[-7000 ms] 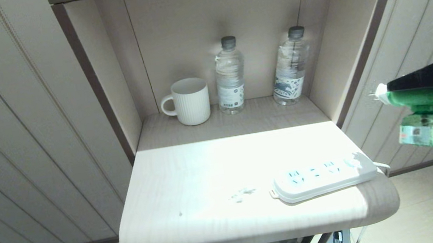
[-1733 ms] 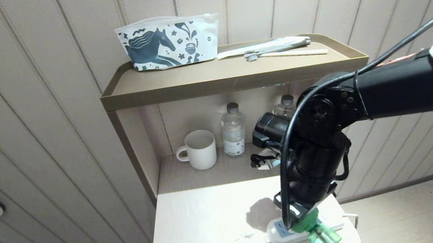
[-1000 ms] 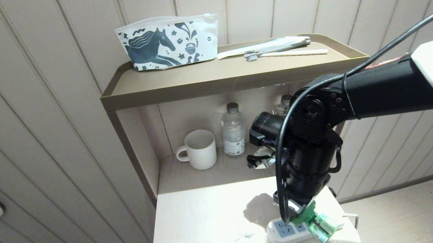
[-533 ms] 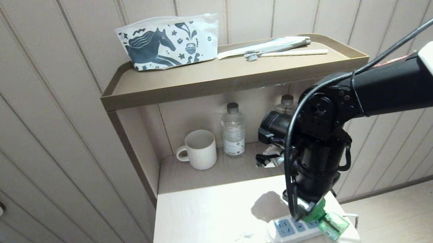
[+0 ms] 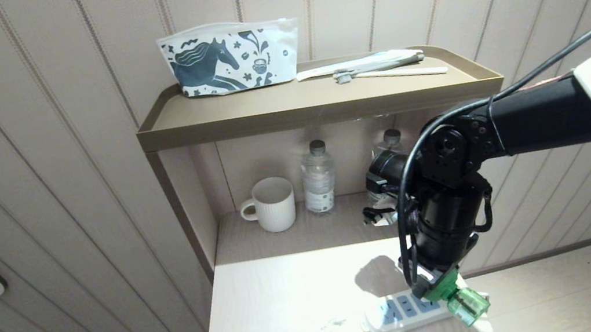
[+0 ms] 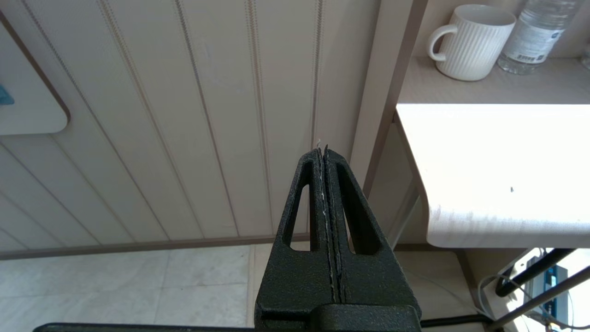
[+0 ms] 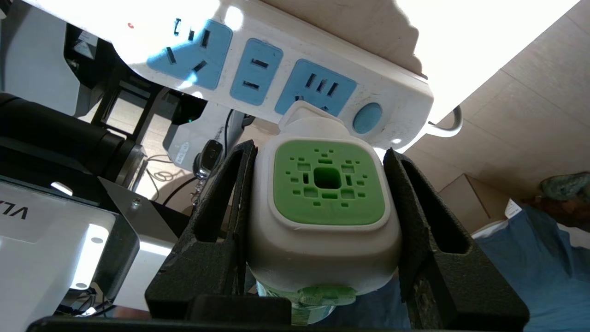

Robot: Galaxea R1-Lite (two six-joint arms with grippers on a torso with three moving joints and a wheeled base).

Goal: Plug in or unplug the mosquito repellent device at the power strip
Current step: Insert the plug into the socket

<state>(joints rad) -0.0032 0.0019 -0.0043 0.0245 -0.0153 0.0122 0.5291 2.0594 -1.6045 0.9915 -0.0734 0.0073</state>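
Your right gripper is pinching the small white mosquito repellent device with its green perforated centre, one black finger against each side. Just ahead of the fingertips lies the flat white power strip with pale-blue sockets; the device's plug end sits over the socket next to the round blue button. Your left gripper hangs beside the table, fingers pressed together.
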